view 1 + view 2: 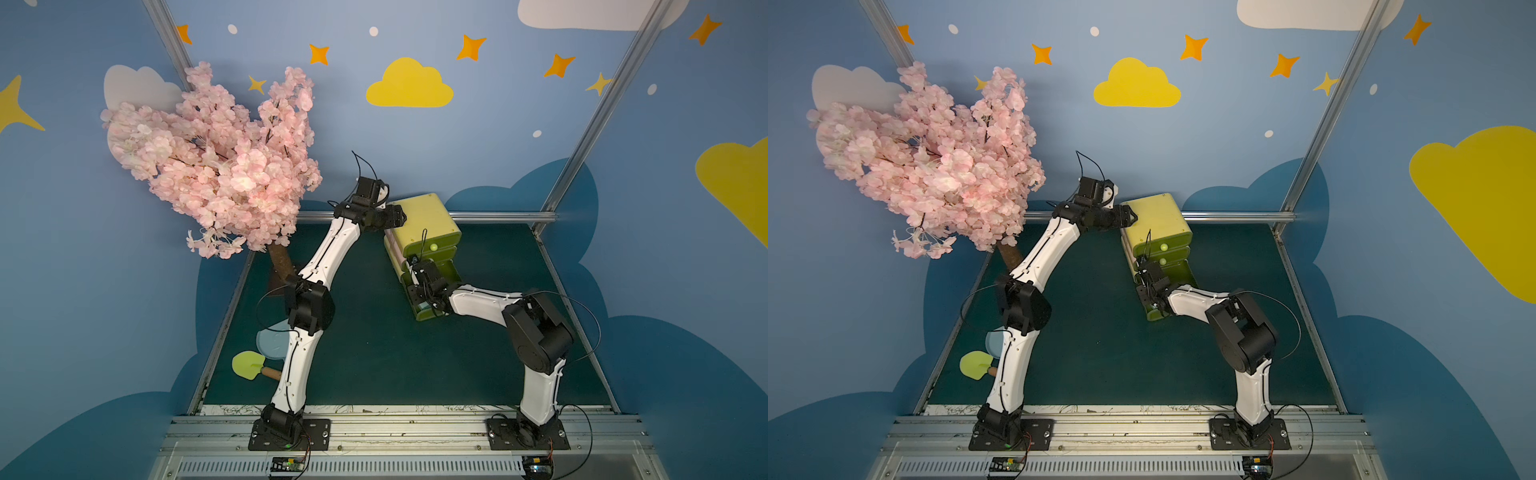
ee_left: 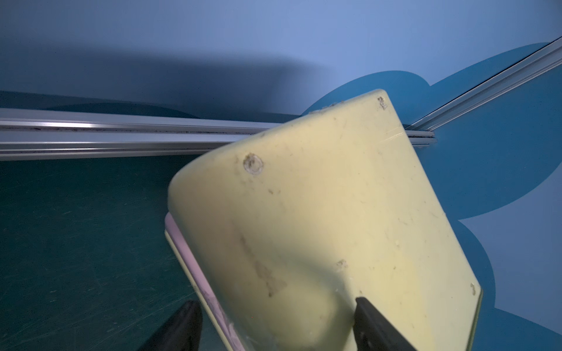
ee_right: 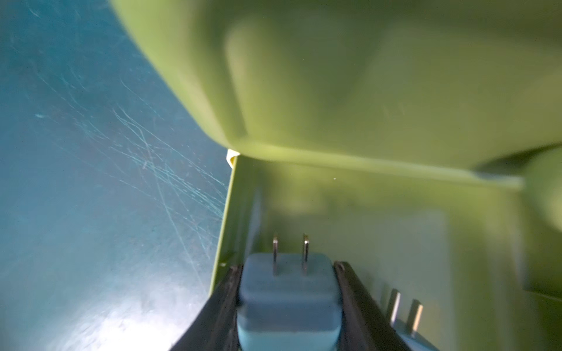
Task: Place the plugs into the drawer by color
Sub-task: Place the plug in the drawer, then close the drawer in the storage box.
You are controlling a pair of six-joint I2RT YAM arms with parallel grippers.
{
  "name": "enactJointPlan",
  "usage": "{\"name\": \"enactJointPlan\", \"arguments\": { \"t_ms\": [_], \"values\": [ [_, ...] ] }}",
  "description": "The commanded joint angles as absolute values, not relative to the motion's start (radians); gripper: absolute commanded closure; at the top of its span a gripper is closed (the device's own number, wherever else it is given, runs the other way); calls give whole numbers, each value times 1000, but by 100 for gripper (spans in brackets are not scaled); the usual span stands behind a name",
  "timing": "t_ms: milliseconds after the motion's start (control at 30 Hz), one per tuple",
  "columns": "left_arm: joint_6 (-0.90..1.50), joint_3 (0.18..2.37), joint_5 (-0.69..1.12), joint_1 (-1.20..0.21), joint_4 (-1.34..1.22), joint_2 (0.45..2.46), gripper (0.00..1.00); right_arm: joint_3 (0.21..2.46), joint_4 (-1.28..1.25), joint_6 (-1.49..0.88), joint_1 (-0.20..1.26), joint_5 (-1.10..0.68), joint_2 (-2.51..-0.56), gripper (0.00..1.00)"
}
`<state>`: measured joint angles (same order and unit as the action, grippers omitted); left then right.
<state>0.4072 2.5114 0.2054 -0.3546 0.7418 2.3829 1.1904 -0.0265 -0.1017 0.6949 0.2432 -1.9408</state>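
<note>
The drawer (image 1: 424, 220) (image 1: 1158, 218) is a yellow-green cabinet at the back of the mat. Its bottom drawer (image 1: 434, 318) is pulled out towards the front. My right gripper (image 3: 288, 266) (image 1: 422, 303) reaches into that open drawer, shut on a light blue plug (image 3: 287, 291) with its prongs pointing ahead. Beside it, the prongs of another plug (image 3: 404, 310) show inside the same drawer. My left gripper (image 2: 276, 302) (image 1: 395, 218) is open, straddling the left edge of the cabinet top (image 2: 319, 212), one finger over the top and one beside the side.
A pink blossom tree (image 1: 212, 166) overhangs the back left of the mat. A pale blue plate (image 1: 270, 343) and a green spatula (image 1: 249, 363) lie at the front left, partly behind my left arm. A metal rail (image 1: 498, 216) runs behind the cabinet.
</note>
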Motion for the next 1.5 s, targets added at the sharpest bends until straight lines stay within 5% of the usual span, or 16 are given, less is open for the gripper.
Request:
{"name": "enactJointPlan", "arguments": {
  "t_ms": [0,200,567,1033,1467],
  "values": [
    [382,2508,183,-356,833,2419,20,1210,-57,-117,688,233,-1960,66],
    [380,2508,181,-356,833,2419,20,1217,-53,-116,686,220,-1965,63],
    [383,2507,179,-346,834,2427,20,1212,30,-96,683,193,-1833,38],
    [387,2505,185,-350,836,2425,21,644,-17,-283,683,234,-1384,54],
    [387,2488,175,-350,844,2416,22,594,-138,-348,660,235,-1533,56]
  ]
}}
